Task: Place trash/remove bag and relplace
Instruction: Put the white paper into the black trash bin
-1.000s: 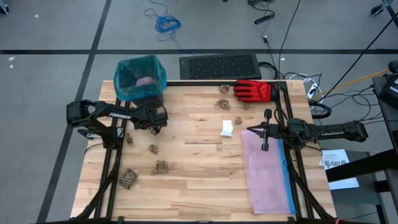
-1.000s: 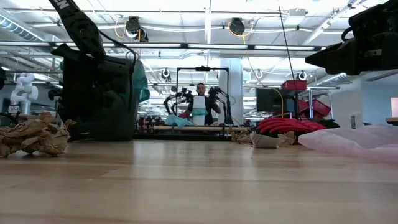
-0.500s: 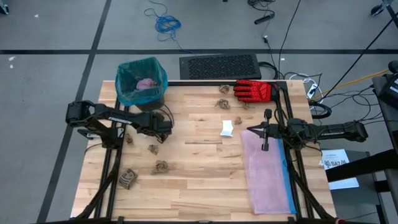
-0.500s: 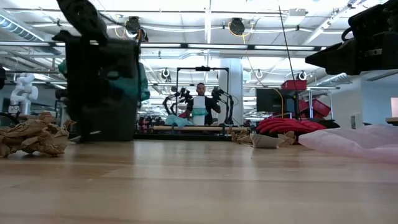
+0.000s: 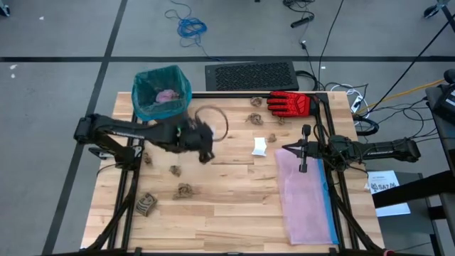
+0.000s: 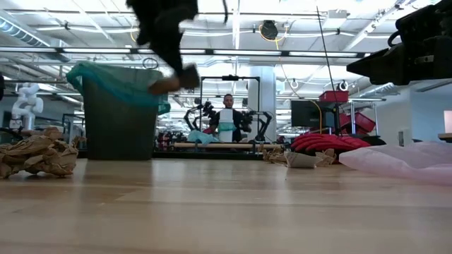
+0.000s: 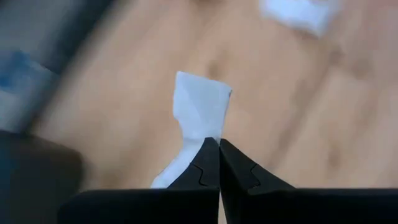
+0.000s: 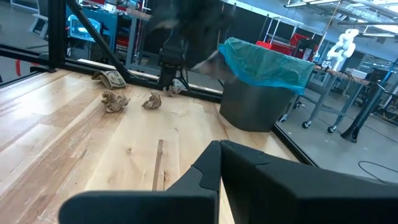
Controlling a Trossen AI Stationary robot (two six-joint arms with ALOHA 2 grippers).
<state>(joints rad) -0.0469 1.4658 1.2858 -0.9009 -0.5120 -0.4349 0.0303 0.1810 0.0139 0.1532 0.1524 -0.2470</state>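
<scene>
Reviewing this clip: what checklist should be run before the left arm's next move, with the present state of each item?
1. Left gripper fingers closed: ok, shut tip to tip, above the wooden table near its middle.
2. Scrap secured in it: cannot tell; a white paper scrap shows right at the fingertips, held or lying beyond.
3. Translucent teal bin liner seated over the dark bin's rim: ok, purple crumple inside.
4. Trash cleared: not ok; brown paper wads lie on the table.
5. Right gripper out of the way: ok, shut, waiting at the pale pink bag.
</scene>
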